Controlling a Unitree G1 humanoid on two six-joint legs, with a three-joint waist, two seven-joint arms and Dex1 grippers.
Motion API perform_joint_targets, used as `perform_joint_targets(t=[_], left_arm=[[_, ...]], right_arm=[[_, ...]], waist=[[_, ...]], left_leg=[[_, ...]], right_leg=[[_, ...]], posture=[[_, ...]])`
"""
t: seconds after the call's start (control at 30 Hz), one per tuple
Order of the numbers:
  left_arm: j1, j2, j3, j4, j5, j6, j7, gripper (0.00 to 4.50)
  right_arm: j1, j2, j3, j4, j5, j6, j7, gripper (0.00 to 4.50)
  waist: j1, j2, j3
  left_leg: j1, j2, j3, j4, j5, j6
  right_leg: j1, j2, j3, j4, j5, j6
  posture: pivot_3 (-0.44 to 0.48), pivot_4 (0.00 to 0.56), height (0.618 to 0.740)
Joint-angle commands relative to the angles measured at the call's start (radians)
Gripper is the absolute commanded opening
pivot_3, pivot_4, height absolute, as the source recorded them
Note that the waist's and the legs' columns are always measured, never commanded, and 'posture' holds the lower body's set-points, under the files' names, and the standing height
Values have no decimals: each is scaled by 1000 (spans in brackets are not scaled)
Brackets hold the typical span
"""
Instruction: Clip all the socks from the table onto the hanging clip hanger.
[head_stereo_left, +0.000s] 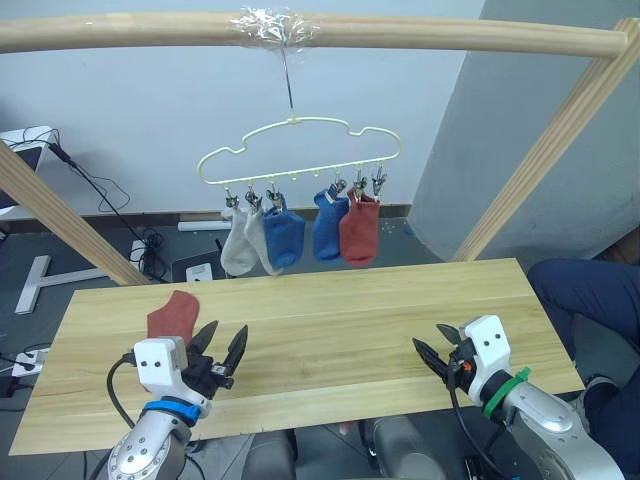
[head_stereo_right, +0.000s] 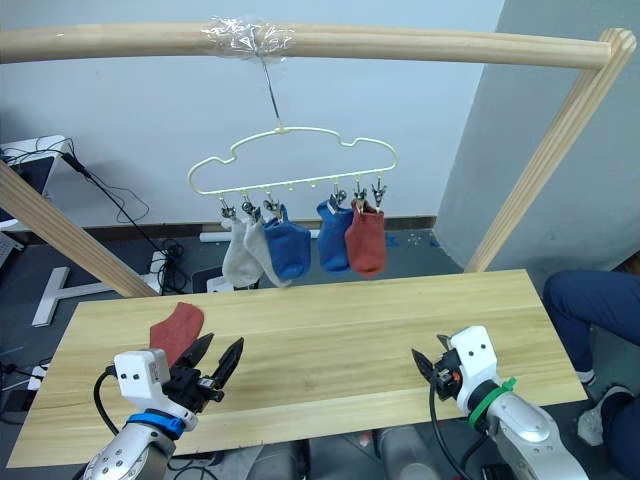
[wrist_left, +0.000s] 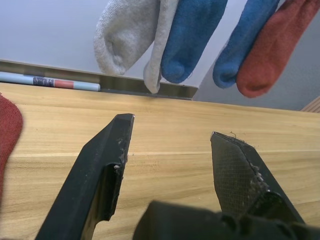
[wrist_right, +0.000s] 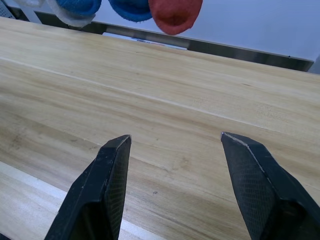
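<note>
You are coming to the last sock: five socks are already hanging from the clip hanger (head_stereo_left: 300, 150), two light grey (head_stereo_left: 243, 245), two blue (head_stereo_left: 283, 238) and one rust-red (head_stereo_left: 359, 230), and one rust-red sock (head_stereo_left: 172, 313) is lying flat on the tabletop (head_stereo_left: 340, 330). That sock is sitting just beyond your left tool (head_stereo_left: 222, 352) and a little to its outer side, near it but apart from its fingers; in the left wrist view it is showing as a red edge (wrist_left: 7, 135) beside the spread fingers. Your left tool is hovering low over the tabletop with its fingers spread wide, holding nothing and touching nothing. Your right tool (head_stereo_left: 438, 352) is likewise standing spread and empty over bare wood, well apart from the sock. The next move, as I judge it, is calling for the left tool to swing outward over the sock, lower, and pinch its fabric before you lift it toward what looks like a free clip at the hanger's right end.
</note>
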Motion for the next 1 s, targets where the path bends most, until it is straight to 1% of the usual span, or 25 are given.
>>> perform_joint_targets(t=[0.03,0.13,0.17,0.23,0.27,0.37,0.43,0.57,0.7,0.73,0.87,1.0], left_arm=[[-1,10,-5,-40,-11,-19,-18,2806],[-9,25,-3,-51,-28,-2,-38,3382],[-13,29,0,-53,-25,-1,-34,3622],[-39,33,9,-62,-21,17,-10,4305],[-52,33,13,-67,-22,25,1,4455],[-73,35,17,-77,-30,41,9,4455],[-94,49,14,-91,-39,56,-1,4455],[-151,92,4,-126,-62,93,-31,4455],[-197,136,4,-146,-85,138,-55,4455],[-217,148,9,-149,-98,151,-62,4455],[-250,169,18,-153,-124,181,-71,4455],[-312,211,16,-159,-150,220,-92,4455]], right_arm=[[-5,3,1,-26,1,-12,-4,2947],[-25,-1,6,-34,0,-7,-2,2947],[-34,2,5,-39,5,3,-5,2947],[-53,1,6,-42,7,13,-7,2947],[-60,1,7,-42,6,16,-9,2947],[-77,1,8,-43,7,24,-14,2947],[-119,7,9,-52,15,49,-23,2947],[-254,30,3,-69,42,145,-53,2947],[-343,44,3,-90,57,220,-80,2947],[-367,49,4,-99,64,243,-88,2947],[-408,58,5,-118,71,293,-103,2947],[-507,88,14,-141,85,381,-146,2947]], waist=[[0,0,0],[0,0,0],[-1,0,0],[-1,0,0],[0,0,0],[0,0,0],[1,0,0],[-3,0,0],[-1,1,0],[-1,1,0],[0,1,1],[-3,3,3]], left_leg=[[0,0,0,0,0,0],[0,0,0,0,0,0],[0,0,0,0,0,0],[0,0,0,0,0,0],[0,0,0,0,0,0],[0,0,0,0,0,0],[0,0,0,0,0,0],[1,0,0,0,0,0],[2,0,-2,0,0,0],[2,0,-2,0,0,0],[1,0,-2,0,0,0],[1,0,-2,-1,0,0]], right_leg=[[0,0,0,0,0,0],[0,0,0,0,0,0],[0,0,0,0,0,0],[0,0,0,0,0,0],[0,0,0,0,0,0],[1,0,0,0,0,0],[1,0,0,0,0,0],[1,1,0,1,0,0],[3,1,-1,1,0,0],[3,1,-1,1,0,0],[3,1,-1,0,2,4],[3,1,-1,0,2,4]], posture=[[-159,203,740],[-159,205,740],[-159,205,740],[-157,205,740],[-157,205,740],[-157,205,740],[-156,206,740],[-156,206,740],[-156,206,740],[-163,217,740],[-168,220,740],[-182,228,740]])
